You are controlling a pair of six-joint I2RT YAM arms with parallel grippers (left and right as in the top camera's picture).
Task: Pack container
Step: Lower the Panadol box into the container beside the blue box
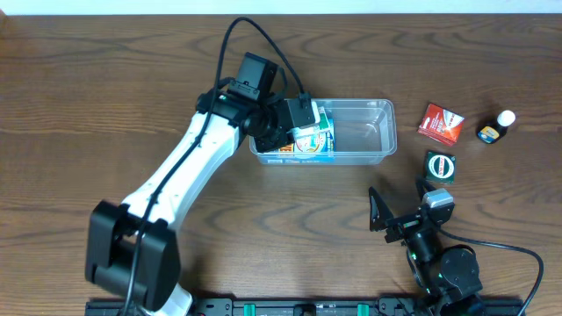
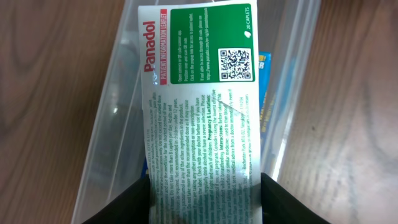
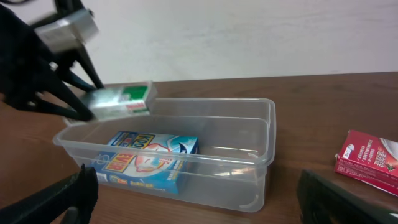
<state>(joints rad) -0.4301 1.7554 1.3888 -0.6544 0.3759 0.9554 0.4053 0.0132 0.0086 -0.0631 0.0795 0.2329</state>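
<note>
The clear plastic container (image 1: 379, 132) stands at mid-table. A blue carton (image 3: 149, 160) lies flat in its left half. My left gripper (image 1: 299, 121) is shut on a white and green Panadol box (image 2: 199, 106) and holds it over the container's left end, just above the blue carton. The box also shows in the right wrist view (image 3: 124, 99), above the rim. My right gripper (image 1: 399, 206) is open and empty, raised above the table in front of the container (image 3: 249, 155).
A red box (image 1: 441, 122) lies right of the container, also in the right wrist view (image 3: 367, 158). A small dark bottle with a white cap (image 1: 496, 127) stands at the far right. A square dark green box (image 1: 440, 165) lies near my right arm.
</note>
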